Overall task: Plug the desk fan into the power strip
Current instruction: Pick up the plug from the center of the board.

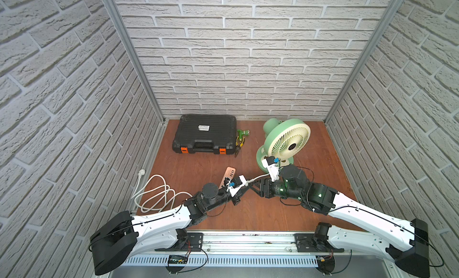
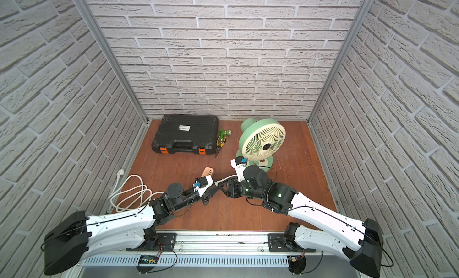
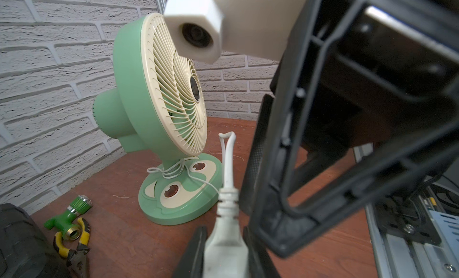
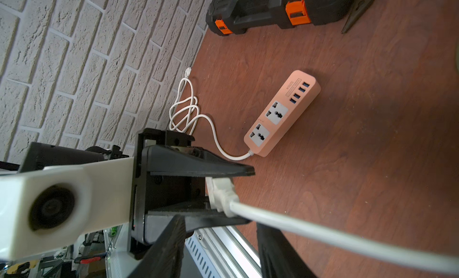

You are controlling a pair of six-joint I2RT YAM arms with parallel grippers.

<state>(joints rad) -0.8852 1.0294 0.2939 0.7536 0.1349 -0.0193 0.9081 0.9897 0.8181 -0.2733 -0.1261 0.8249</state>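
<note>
Fan plug (image 3: 223,254) pinched by L tool (image 3: 223,235). R tool (image 4: 221,223) held spread near cord (image 4: 335,239). Pwr strip (image 4: 280,113) laid flat on bench (image 4: 372,165), apart from plug.

Desk fan (image 3: 129,90) smooth plastic; power strip (image 4: 282,113) matt plastic; tabletop (image 4: 347,165) wood-grain

Tabletop (image 1: 327,162) lies bare at 3 and 6 o'clock; black toolcase (image 1: 205,136) blocks 11, desk fan (image 1: 285,140) 1, coiled white cable (image 1: 166,187) 8, power strip (image 1: 228,176) centre.

Both top views look down on the whole table (image 1: 248,214); close wrist views face each other.
</note>
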